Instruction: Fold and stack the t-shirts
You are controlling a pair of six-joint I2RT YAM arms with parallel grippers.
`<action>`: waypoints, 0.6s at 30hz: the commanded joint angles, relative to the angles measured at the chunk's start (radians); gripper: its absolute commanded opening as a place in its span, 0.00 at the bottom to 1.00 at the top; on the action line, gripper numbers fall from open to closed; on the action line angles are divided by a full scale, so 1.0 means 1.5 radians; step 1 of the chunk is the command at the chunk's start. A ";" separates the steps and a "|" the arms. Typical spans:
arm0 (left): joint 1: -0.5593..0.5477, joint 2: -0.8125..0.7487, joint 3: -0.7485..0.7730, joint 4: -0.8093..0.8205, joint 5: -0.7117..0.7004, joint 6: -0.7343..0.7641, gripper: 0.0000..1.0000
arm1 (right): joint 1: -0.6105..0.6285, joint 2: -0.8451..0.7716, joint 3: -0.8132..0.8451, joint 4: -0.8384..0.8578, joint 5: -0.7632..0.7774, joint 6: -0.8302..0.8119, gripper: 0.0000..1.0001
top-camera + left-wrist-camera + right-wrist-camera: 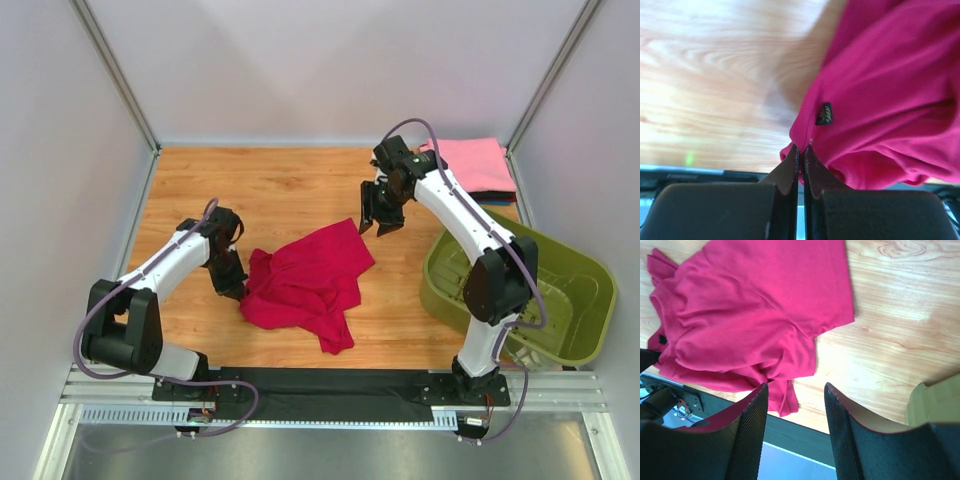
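A crimson-red t-shirt (308,282) lies crumpled in the middle of the wooden table. My left gripper (232,285) is at its left edge, shut on a pinch of the red cloth (805,137) just below a small black label (823,114). My right gripper (381,218) hangs open above the table just beyond the shirt's far right corner, nothing between its fingers (754,425); to their left the red t-shirt (755,315) lies crumpled. Folded t-shirts, pink on top (475,163), are stacked at the back right corner.
An olive-green plastic basket (570,300) stands at the right, beside the right arm's base. A black strip and metal rail (320,385) run along the near edge. Grey walls enclose the table on three sides.
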 commanded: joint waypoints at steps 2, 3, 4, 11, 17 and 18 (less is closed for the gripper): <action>0.017 -0.017 -0.003 -0.033 -0.059 -0.012 0.00 | 0.001 0.050 0.044 0.002 0.026 -0.026 0.50; 0.019 -0.014 0.000 -0.035 -0.061 -0.009 0.07 | 0.000 0.060 0.055 -0.003 0.028 -0.028 0.50; 0.022 -0.013 0.003 -0.038 -0.065 -0.004 0.26 | 0.001 0.084 0.081 -0.010 0.029 -0.027 0.50; 0.037 0.005 0.167 0.020 -0.018 0.124 0.56 | 0.001 0.135 0.084 0.002 0.015 -0.029 0.50; 0.036 0.176 0.400 0.098 0.158 0.223 0.54 | -0.035 0.215 0.214 -0.033 0.009 -0.033 0.50; 0.033 0.200 0.435 0.102 0.188 0.258 0.54 | -0.040 0.214 0.228 -0.038 0.008 -0.027 0.50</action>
